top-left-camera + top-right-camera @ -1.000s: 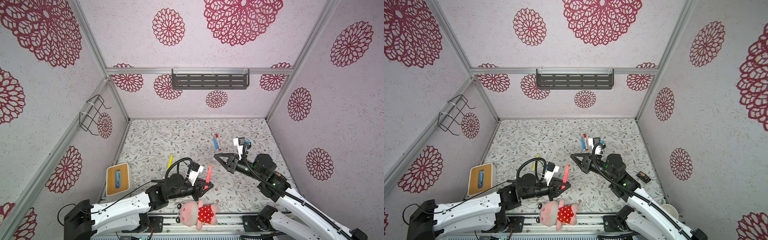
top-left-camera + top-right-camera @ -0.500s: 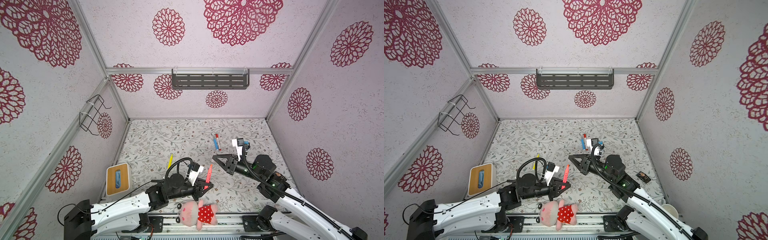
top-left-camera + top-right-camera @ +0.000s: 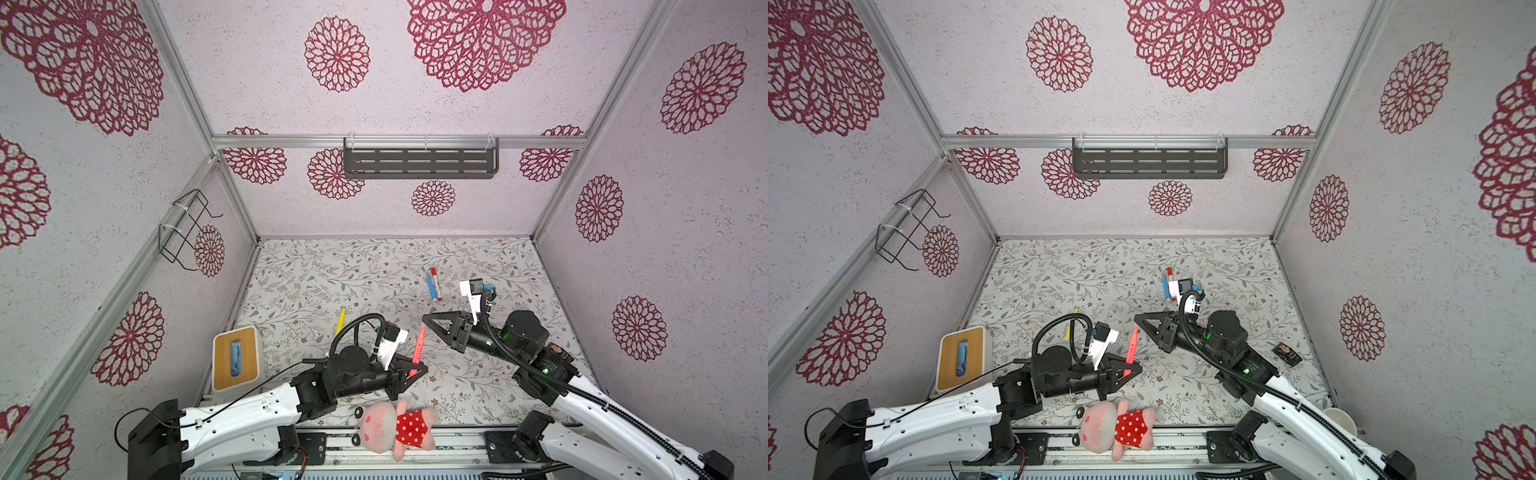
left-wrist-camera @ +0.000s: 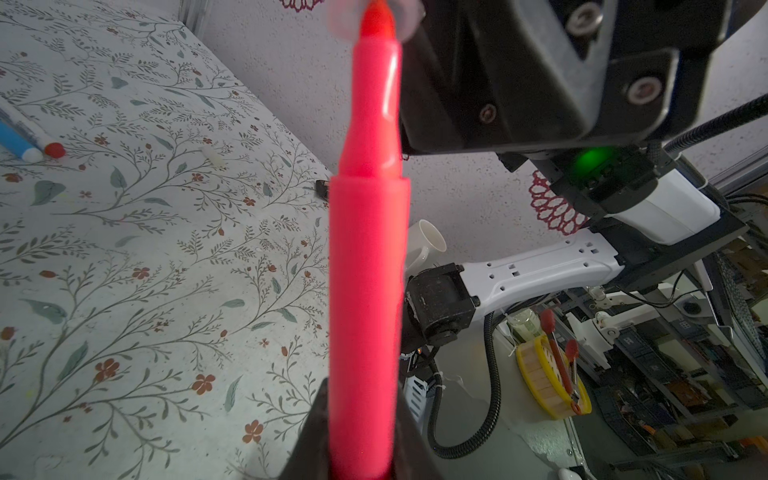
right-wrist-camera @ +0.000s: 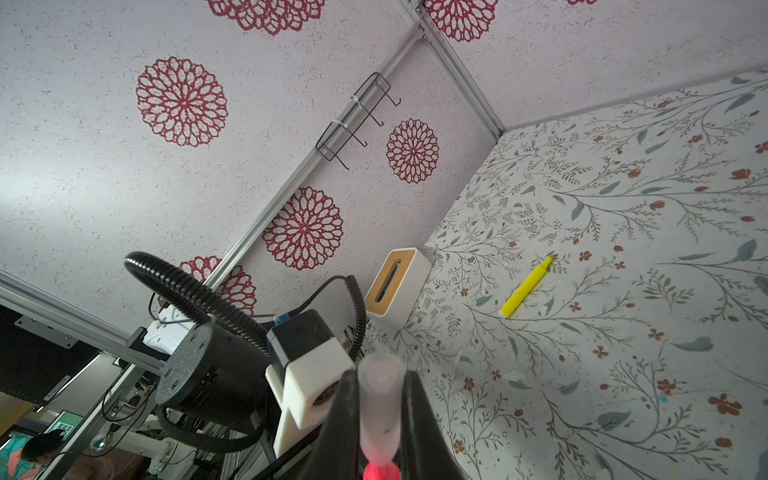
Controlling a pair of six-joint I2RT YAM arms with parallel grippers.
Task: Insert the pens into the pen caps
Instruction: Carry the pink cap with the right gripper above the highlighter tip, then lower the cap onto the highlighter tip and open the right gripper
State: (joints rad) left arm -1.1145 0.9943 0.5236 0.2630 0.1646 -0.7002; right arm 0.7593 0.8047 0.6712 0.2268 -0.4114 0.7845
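Floral tabletop (image 3: 316,282), lower centre in a top view: your left gripper (image 3: 415,370) clamps the pink pen (image 3: 418,350) by its tail; the right gripper (image 3: 426,318), closed on the cap (image 5: 379,401), has edged closer. Tip sits at cap mouth, so insertion looks imminent.

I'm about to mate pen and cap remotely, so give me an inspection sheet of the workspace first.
Surface: floral table, nothing wrong seen.
Job's things: pink-red pen in left gripper, tip at the cap in right gripper; yellow pen, blue pen, white-barrelled pen lie loose.
Clutter: plush toy at front edge; tissue box at left edge.
Grippers: both shut on their loads.
Cables: black hoses loop over both wrists, clear of the pens.
Surroundings: wire rack and dark shelf on walls.
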